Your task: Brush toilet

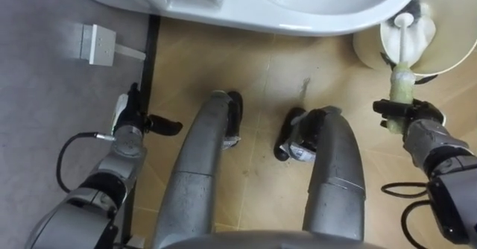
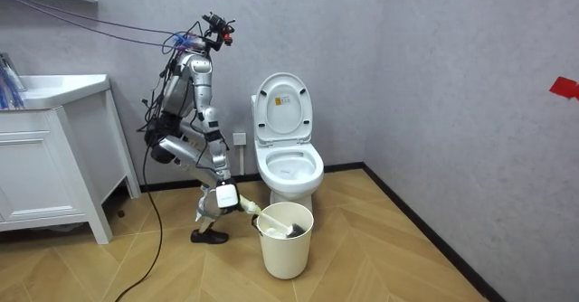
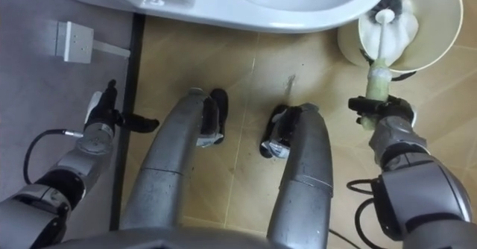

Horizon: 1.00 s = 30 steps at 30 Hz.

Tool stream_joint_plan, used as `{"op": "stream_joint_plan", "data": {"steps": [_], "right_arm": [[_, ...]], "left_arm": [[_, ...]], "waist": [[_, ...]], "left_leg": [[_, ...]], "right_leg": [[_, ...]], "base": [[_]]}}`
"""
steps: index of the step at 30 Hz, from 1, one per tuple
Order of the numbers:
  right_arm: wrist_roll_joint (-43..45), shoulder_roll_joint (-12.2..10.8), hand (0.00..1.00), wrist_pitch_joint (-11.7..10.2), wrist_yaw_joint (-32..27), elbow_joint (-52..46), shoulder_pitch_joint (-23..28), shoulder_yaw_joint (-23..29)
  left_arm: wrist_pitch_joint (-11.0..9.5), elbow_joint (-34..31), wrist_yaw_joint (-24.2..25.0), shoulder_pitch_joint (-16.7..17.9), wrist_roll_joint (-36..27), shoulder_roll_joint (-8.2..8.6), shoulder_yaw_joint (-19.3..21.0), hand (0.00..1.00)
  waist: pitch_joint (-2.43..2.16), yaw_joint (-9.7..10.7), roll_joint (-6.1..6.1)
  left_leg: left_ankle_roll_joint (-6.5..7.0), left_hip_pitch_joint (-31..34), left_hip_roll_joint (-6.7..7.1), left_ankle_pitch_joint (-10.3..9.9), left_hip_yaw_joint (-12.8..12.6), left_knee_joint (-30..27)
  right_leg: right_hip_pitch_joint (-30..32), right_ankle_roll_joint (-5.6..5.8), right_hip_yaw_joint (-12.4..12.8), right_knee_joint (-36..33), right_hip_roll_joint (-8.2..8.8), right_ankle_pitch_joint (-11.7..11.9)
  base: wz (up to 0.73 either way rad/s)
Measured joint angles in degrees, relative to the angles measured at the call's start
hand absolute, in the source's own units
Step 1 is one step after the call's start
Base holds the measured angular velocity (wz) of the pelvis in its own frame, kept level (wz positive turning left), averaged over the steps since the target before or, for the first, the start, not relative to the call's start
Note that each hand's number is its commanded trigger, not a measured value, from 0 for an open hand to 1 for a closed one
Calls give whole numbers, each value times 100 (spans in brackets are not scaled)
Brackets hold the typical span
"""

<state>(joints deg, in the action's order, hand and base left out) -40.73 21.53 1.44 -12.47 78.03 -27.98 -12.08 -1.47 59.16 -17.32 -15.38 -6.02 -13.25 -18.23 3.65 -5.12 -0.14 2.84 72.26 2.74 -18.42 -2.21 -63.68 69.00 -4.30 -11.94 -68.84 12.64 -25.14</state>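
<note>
The white toilet [image 1: 298, 7] fills the top of the eye views, and its lid stands up in the room view [image 2: 283, 108]. At its right stands a pale round bin [image 1: 447, 59], also seen in the room view [image 2: 287, 239]. The toilet brush [image 1: 403, 55] has a white shaft and a pale green grip, and its head is down inside the bin. My right hand [image 1: 408, 116] is shut round the grip, just outside the bin's near rim. My left hand [image 1: 136, 118] hangs open at the lower left, by the wall, and holds nothing. I crouch beside the toilet.
A white wall socket [image 1: 97, 44] sits on the grey wall above a black skirting strip [image 1: 151, 55]. The floor is wood parquet [image 1: 268, 85]. A white sink cabinet [image 2: 45, 166] stands at the room view's left.
</note>
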Motion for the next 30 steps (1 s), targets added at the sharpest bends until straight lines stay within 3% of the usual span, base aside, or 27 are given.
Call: {"op": "stream_joint_plan", "data": {"steps": [8,17,24,27,30], "right_arm": [[-250,-88,100,110,-52,-4,126,-11],[-623,-306,100,110,-61,-3,610,-9],[-601,-398,100,96,-72,-18,757,-3],[-606,-408,100,95,-73,-48,945,8],[-607,-409,100,93,-181,-118,1091,232]], "left_arm": [[72,-16,-14,267,15,-20,-18,0],[190,-34,-116,842,122,0,9,0],[79,-52,-115,900,-6,68,14,0],[-26,-51,-96,946,-2,70,44,0],[-89,-58,-51,1015,-6,68,155,0]], "waist": [[-23,2,46],[-55,-99,66],[-96,16,-9],[-149,28,-89],[-171,50,-131]], "left_leg": [[-39,-378,-40,-42,96,75],[-19,-1527,-104,-1,23,797],[-75,-2506,-172,179,45,1665],[-89,-2901,-253,189,68,1938],[-92,-3194,-295,187,80,2126]], "right_leg": [[-463,15,-104,202,-77,3],[-1542,107,-75,949,-230,128],[-2527,120,-160,1899,-400,392],[-2987,114,-249,2315,-498,483],[-3330,152,-269,2612,-580,542]], "base": [[-1],[-6],[-4],[-6],[0]]}}
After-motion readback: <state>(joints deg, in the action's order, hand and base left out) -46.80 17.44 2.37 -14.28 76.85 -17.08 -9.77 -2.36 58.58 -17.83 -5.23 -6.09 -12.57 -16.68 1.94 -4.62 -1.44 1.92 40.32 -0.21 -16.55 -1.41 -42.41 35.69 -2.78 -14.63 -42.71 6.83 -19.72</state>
